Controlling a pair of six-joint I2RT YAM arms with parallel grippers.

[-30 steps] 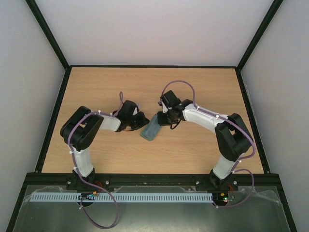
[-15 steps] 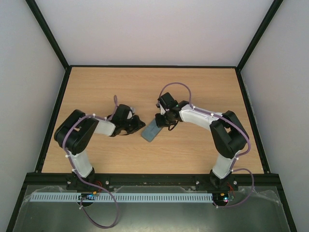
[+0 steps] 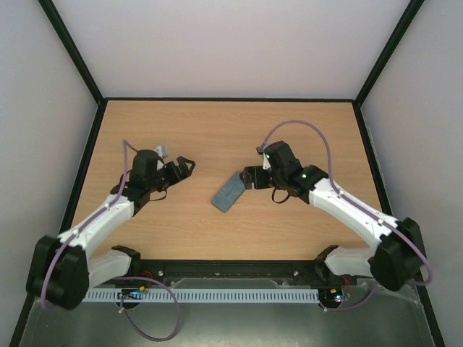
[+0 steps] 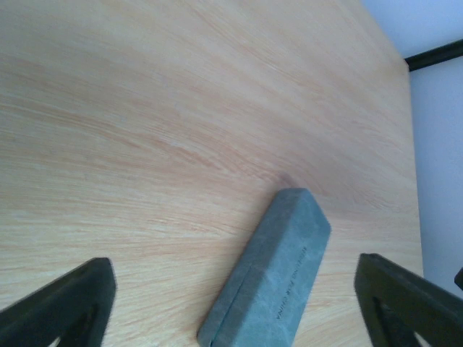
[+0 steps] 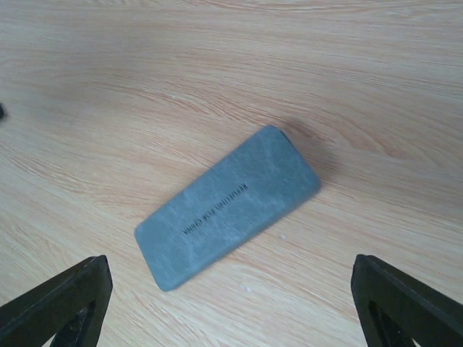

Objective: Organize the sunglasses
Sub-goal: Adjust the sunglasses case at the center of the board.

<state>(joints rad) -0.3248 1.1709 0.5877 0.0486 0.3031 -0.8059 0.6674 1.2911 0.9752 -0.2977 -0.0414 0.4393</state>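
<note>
The sunglasses do not show in any view. A blue-grey oblong case (image 3: 228, 191) lies shut on the wooden table (image 3: 217, 130), near its middle. My left gripper (image 3: 185, 167) hangs open to the left of the case, apart from it. In the left wrist view the case (image 4: 275, 275) lies ahead, between the wide-spread fingers (image 4: 69, 300). My right gripper (image 3: 255, 181) stands open just right of the case's far end. The right wrist view looks down on the case (image 5: 228, 206), with one end of it reaching between the fingertips (image 5: 405, 303).
A black frame (image 3: 85, 166) runs along the table's sides and back, with white walls beyond. A white slotted rail (image 3: 217, 295) lies at the near edge between the arm bases.
Both grippers went from shut to open and drew away from the case, the left arm swinging left and the right arm back to the right. The case stays on the table.
</note>
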